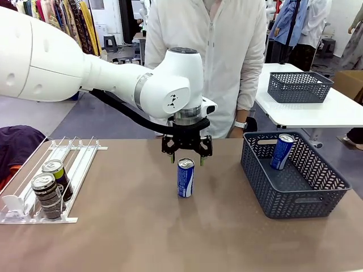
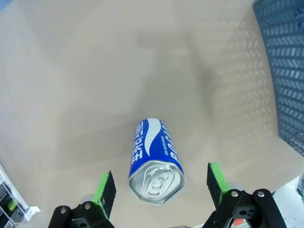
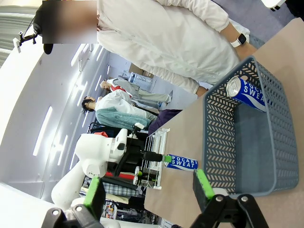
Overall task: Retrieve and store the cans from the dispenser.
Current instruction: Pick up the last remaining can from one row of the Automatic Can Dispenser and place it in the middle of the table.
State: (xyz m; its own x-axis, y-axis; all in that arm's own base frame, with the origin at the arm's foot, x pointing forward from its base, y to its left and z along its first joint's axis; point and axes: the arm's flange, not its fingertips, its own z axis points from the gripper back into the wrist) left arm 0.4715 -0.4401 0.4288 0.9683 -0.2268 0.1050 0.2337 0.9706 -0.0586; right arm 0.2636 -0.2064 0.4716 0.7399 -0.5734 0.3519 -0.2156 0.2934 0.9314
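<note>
1. Blue-and-white can stands upright at the middle of the table, long axis vertical, silver top up.
2. Your left gripper hangs just above it, fingers spread wide; the left wrist view shows you clear gaps on both sides.
3. The front view adds two dark cans in the dispenser and another blue can leaning in the basket.
4. Your right gripper has its fingers apart and is empty.

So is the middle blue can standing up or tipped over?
Standing up: the blue can rests on its base on the table, silver top up, left hand open above it.
</note>
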